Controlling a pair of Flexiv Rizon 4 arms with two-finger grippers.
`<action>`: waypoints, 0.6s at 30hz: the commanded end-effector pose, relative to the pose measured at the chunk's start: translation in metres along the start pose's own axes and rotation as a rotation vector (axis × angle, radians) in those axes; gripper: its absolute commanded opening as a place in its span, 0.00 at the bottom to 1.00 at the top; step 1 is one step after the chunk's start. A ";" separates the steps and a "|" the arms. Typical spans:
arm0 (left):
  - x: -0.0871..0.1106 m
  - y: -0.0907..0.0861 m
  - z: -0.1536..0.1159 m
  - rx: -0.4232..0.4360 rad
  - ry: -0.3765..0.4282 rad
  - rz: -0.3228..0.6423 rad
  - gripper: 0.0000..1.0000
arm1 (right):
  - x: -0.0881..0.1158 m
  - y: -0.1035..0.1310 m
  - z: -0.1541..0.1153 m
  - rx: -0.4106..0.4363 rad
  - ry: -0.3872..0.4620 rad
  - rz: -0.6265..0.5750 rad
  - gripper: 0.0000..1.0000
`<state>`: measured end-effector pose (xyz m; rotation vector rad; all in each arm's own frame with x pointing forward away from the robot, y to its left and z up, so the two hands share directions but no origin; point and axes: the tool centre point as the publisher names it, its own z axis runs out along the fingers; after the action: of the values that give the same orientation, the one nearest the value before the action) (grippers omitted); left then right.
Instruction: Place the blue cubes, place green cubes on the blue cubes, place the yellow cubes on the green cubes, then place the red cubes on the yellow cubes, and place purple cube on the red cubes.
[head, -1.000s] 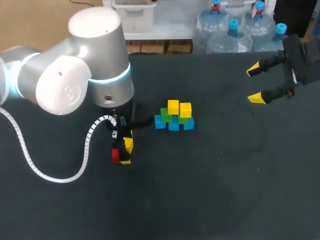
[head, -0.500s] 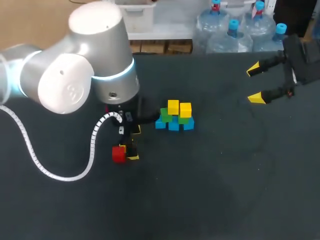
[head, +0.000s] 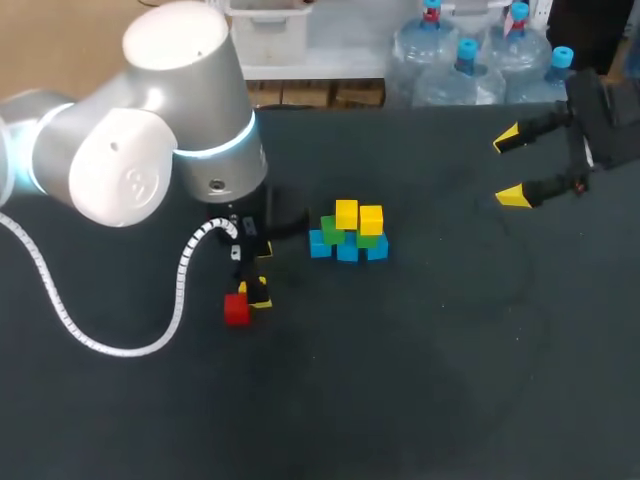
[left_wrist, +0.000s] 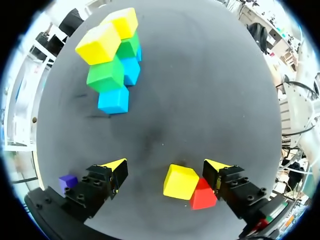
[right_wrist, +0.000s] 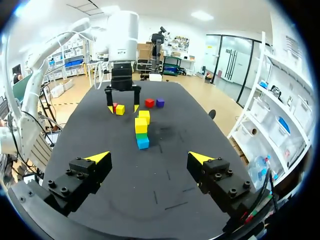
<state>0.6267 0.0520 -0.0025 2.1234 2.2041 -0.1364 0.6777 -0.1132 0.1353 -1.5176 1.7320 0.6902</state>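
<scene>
A stack stands mid-table: blue cubes (head: 347, 250) at the base, green cubes (head: 333, 230) on them, two yellow cubes (head: 346, 213) on top. In the left wrist view the stack (left_wrist: 113, 100) lies ahead of my left gripper (left_wrist: 167, 167). That gripper is open, low over the table, with a loose yellow cube (left_wrist: 181, 181) between its fingers and a red cube (left_wrist: 202, 194) against that cube by one finger. A purple cube (left_wrist: 67, 182) lies outside the other finger. My right gripper (head: 510, 167) hangs open at the far right, holding nothing.
In the right wrist view another red cube (right_wrist: 149, 103) and the purple cube (right_wrist: 160, 102) lie beyond the stack (right_wrist: 142, 127), near my left gripper (right_wrist: 122, 102). My left arm (head: 150, 150) hides them in the head view. A white cable (head: 120, 345) loops on the table's left.
My left arm has shifted a little back and its gripper has moved right off the red cube, which now shows clear beside the fingers. The right arm and the stack have not moved.
</scene>
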 end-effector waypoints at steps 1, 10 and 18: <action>-0.003 0.002 0.002 0.012 0.021 0.002 1.00 | 0.000 -0.001 0.001 -0.001 -0.002 -0.001 1.00; 0.005 -0.003 0.006 0.027 0.065 0.001 1.00 | 0.000 -0.001 0.001 -0.001 -0.002 -0.001 1.00; 0.013 -0.002 0.009 0.040 0.083 -0.004 0.80 | 0.000 -0.001 0.001 -0.001 -0.002 -0.001 1.00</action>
<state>0.6212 0.0635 -0.0113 2.1770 2.2686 -0.0899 0.6777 -0.1132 0.1353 -1.5176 1.7320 0.6902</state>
